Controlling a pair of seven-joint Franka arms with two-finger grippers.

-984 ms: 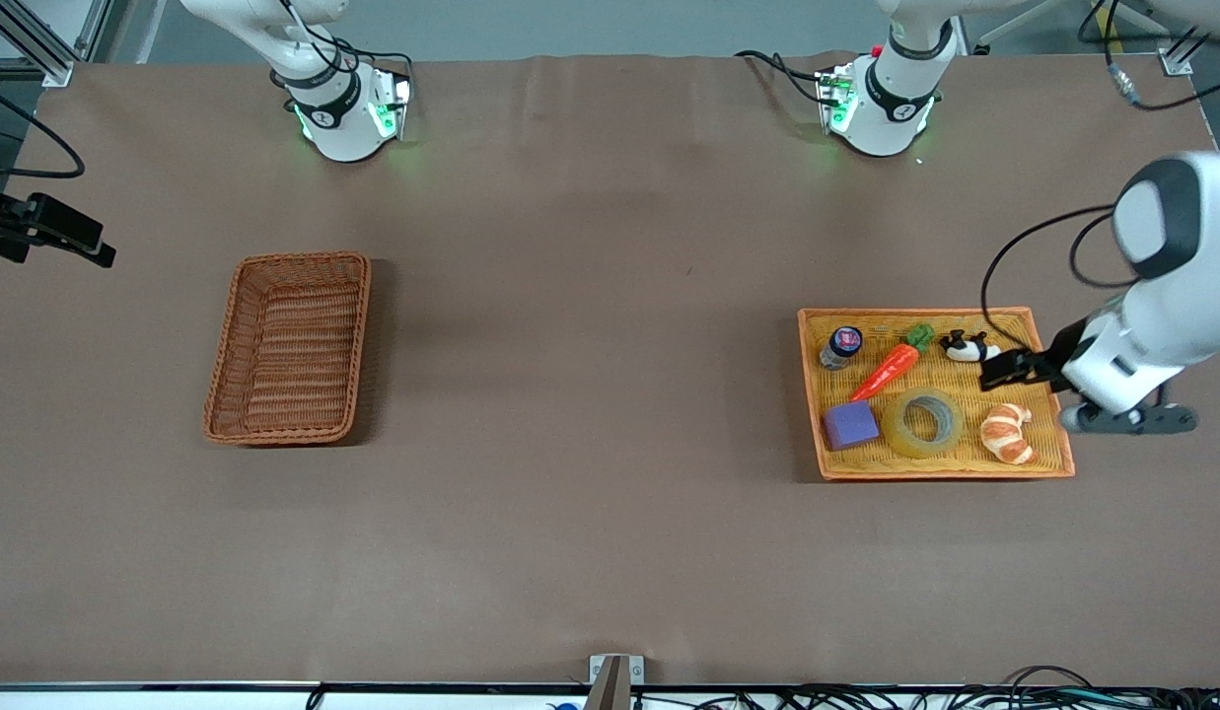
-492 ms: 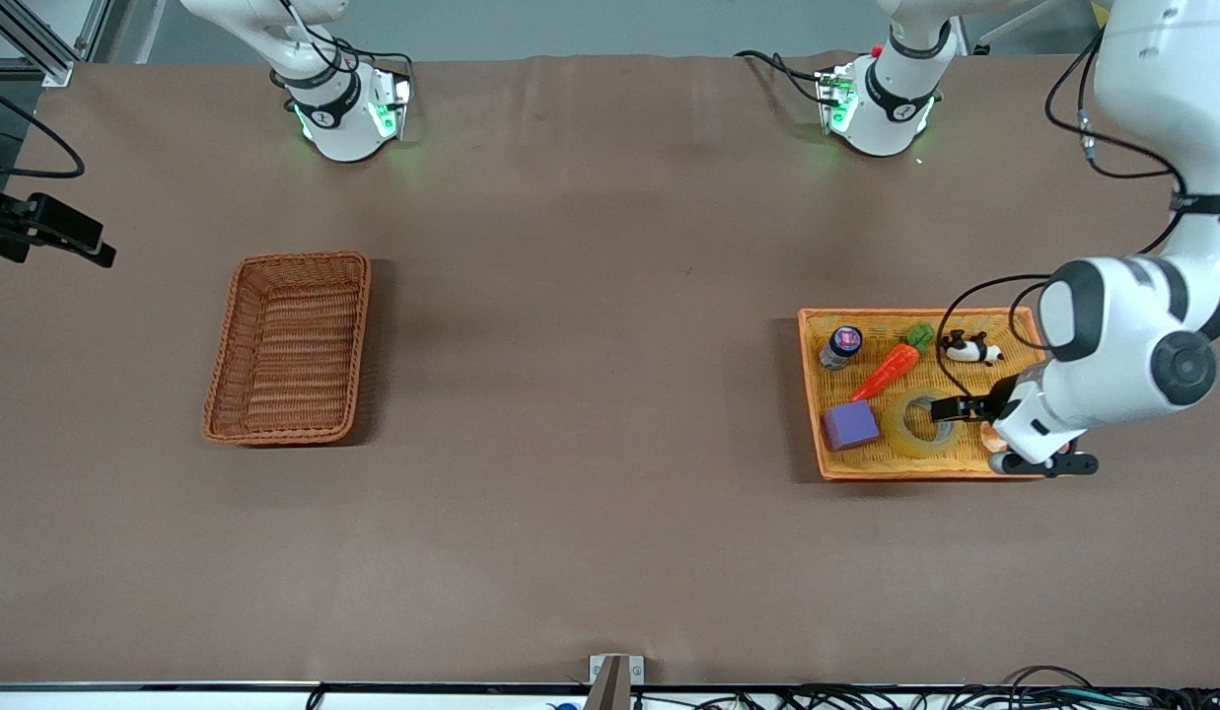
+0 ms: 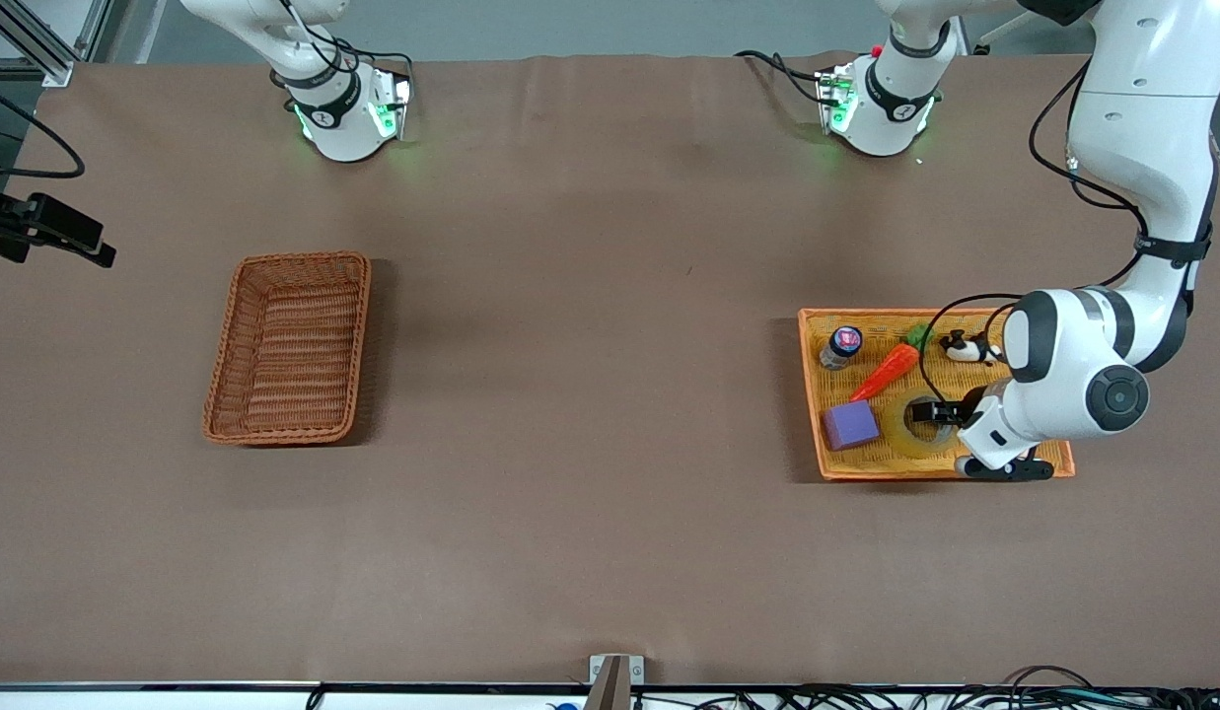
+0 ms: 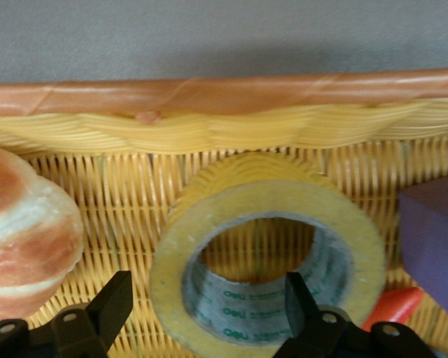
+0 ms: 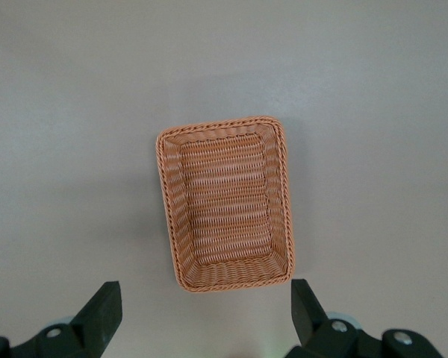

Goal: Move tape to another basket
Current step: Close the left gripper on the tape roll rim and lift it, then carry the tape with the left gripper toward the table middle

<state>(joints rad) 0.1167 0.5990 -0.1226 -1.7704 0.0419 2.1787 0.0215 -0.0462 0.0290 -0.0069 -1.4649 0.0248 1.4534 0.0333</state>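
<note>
Inside the tape [image 4: 265, 257] core, small green lettering repeats, too blurred to read

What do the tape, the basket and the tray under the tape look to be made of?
The tape: glossy, translucent yellowish plastic film wound on a grey core with printing inside, probably card.
The basket: reddish-brown woven wicker, matte, with a braided rim; natural or plastic fibre, the look leaves it open.
The tray: yellow strands woven flat, slightly shiny, likely plastic, with a smooth orange rim.
</note>
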